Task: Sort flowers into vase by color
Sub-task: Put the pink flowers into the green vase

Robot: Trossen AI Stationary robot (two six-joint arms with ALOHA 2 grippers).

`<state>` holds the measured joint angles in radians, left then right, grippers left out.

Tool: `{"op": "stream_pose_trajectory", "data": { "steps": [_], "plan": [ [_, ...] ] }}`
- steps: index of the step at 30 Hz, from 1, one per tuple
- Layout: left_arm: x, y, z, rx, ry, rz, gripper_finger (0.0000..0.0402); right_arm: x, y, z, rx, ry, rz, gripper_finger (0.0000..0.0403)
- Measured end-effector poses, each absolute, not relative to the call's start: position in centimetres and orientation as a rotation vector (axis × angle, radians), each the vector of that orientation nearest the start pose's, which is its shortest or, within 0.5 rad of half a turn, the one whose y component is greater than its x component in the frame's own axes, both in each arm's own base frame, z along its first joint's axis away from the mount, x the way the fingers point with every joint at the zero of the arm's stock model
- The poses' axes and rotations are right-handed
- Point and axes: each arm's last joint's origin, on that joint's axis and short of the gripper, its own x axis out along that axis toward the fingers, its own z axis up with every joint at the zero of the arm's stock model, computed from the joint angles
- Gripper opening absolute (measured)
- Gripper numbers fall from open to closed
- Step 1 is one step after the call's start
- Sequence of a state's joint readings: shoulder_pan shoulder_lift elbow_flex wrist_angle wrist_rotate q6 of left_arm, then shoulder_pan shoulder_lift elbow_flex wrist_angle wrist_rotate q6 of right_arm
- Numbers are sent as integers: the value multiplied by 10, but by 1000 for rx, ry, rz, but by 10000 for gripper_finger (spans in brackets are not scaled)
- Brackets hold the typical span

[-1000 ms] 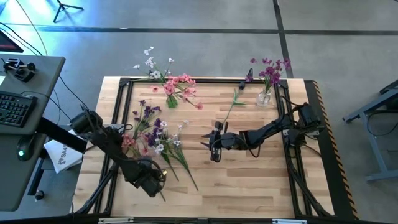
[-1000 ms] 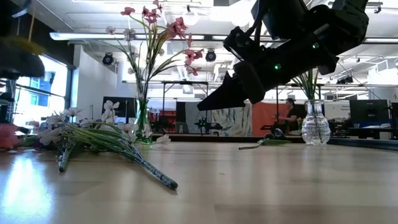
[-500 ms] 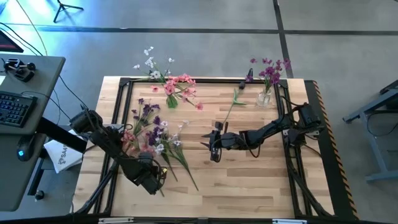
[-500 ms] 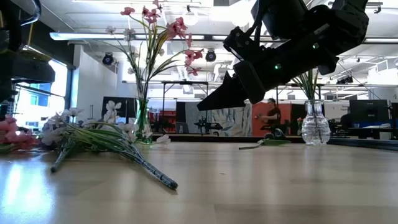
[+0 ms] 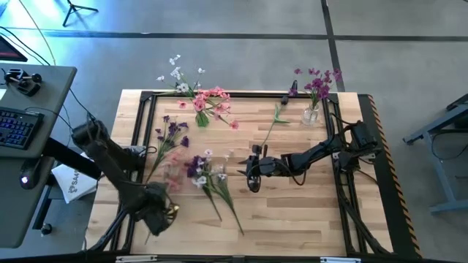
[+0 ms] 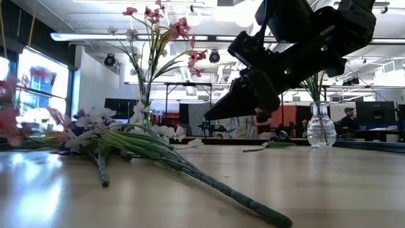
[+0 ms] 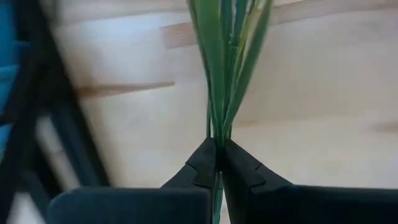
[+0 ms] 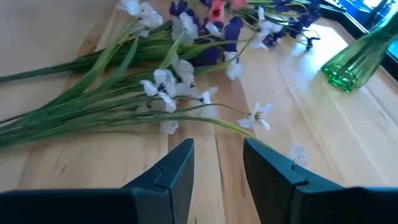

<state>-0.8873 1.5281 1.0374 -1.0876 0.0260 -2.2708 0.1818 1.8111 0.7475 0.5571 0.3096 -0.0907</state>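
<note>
While the high view is showing the left gripper (image 5: pixel 167 212) near the table's (image 5: pixel 292 212) front left corner, only the left wrist view is revealing its state: the two dark fingers (image 7: pixel 205 163) are clenching on a bundle of green stems (image 7: pixel 225 62), pinched right at the tips; the blossoms of that bundle are lying outside the wrist picture; from above, a blurred pink sprig (image 5: pixel 171 172) is running from this gripper up toward the table's middle left; whether it is touching the wood cannot be told; the loose flowers (image 5: pixel 208 175) – white and purple heads on long green stems – are lying in a fan just left of the table's centre, stems pointing to the front edge; the low view is showing these stems (image 6: pixel 190 168) resting flat on the wood, which the overhead picture cannot confirm; the right gripper (image 5: pixel 251 169) is hanging near the table's centre, just beside the loose heap; its wrist view is showing the fingers (image 8: pixel 180 165) standing apart with nothing between them, looking over white blossoms (image 8: pixel 163 84) and a green vase (image 8: pixel 360 59); the low view is placing it clear above the tabletop; at the back edge, the green vase is carrying pink and white sprigs (image 5: pixel 208 98); a clear vase (image 5: pixel 311 115) at the back right is carrying purple ones (image 5: pixel 318 82); one single sprig (image 5: pixel 274 120) is lying on the wood between the two vases
</note>
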Motion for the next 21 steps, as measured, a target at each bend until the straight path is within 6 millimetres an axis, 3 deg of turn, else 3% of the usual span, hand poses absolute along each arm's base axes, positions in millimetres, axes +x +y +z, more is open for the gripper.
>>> {"op": "stream_pose_trajectory", "data": {
  "steps": [8,11,17,21],
  "plan": [
    [138,-204,290,-988,1271,1028,1,325,55,122,-148,453,169,133],
    [133,-201,317,-873,1094,942,1,315,57,122,-108,338,234,133],
    [154,-210,322,-389,517,509,0,300,55,131,-111,95,239,133],
    [170,-216,303,-104,333,461,0,304,57,141,-97,12,239,133]
  ]
}}
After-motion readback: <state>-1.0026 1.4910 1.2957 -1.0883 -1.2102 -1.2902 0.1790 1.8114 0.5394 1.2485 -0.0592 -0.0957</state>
